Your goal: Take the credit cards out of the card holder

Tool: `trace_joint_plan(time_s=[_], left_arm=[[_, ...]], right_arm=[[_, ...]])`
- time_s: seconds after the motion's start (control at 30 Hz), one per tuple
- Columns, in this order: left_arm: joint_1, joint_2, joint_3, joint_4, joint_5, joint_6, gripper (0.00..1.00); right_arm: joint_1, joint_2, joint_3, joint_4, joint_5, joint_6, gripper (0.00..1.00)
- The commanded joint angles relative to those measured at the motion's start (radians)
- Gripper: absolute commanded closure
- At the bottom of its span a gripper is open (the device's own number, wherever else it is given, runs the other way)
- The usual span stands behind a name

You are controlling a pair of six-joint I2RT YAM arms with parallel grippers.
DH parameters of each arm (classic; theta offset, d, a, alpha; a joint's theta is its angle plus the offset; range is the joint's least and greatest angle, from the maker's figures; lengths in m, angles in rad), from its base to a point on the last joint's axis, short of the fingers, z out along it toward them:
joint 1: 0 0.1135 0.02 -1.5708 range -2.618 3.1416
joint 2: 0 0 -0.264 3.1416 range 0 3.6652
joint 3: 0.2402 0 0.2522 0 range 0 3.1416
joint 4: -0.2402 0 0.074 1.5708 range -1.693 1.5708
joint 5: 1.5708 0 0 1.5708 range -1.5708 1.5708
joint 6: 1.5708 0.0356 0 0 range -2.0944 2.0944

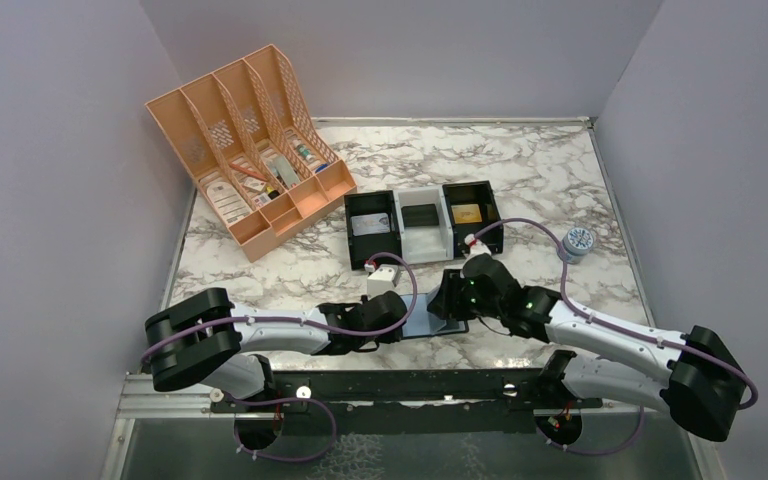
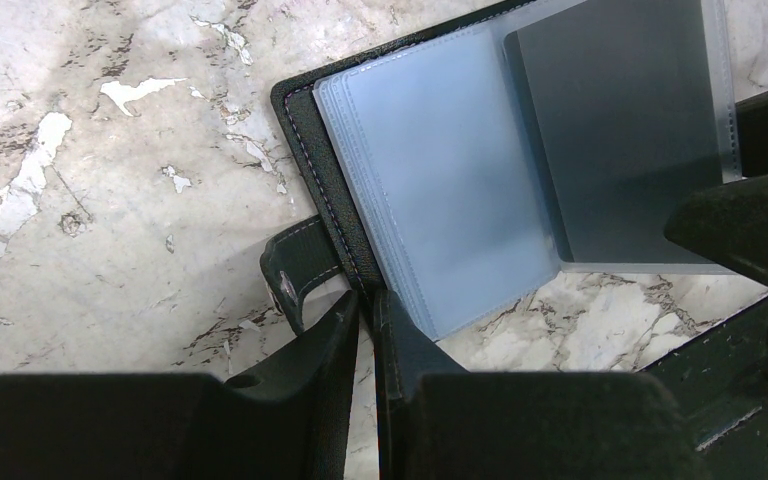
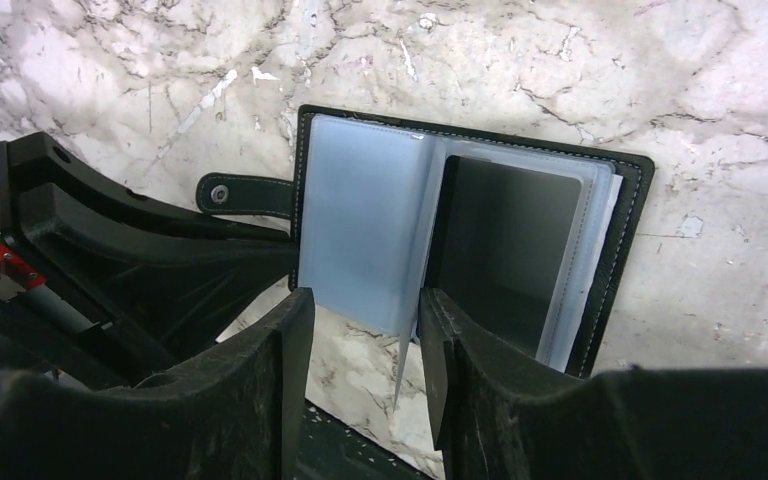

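Black card holder [image 1: 427,322] lies open on the marble counter [image 3: 560,60]. My left pincer [image 2: 367,330] is clamped on its cover edge beside the snap tab [image 3: 245,193]. My right pincer [image 3: 365,312] has its jaws apart, straddling a clear sleeve [image 3: 360,230]. A dark credit card [image 3: 505,250] sits in its pocket, not yet removed.

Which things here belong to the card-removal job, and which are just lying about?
Job: open card holder; dark card in its sleeve; left gripper pinching the cover; right gripper open around a sleeve page.
Lying about: peach file rack; three-compartment tray; small round container.
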Motion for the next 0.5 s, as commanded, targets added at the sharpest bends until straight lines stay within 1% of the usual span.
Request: trace_joint_plan(time_s=[0.0,0.13,0.27,0.47], left_arm=[[-0.006,-0.009,0.019,-0.022,-0.003,0.009,0.85],[-0.005,-0.014,0.018,-0.022,-0.001,0.009,0.85],[-0.006,-0.026,0.012,-0.022,-0.003,0.008,0.85],[-0.006,-0.043,0.008,-0.022,-0.003,0.009,0.84]], right_arm=[[-0.001,0.001,-0.012,0.048,-0.041,0.022,0.57],[-0.001,0.012,-0.012,0.059,-0.056,0.028,0.57],[-0.002,0.016,-0.013,0.068,-0.055,0.03,0.59],[-0.001,0.028,-0.017,0.132,-0.141,0.029,0.59]])
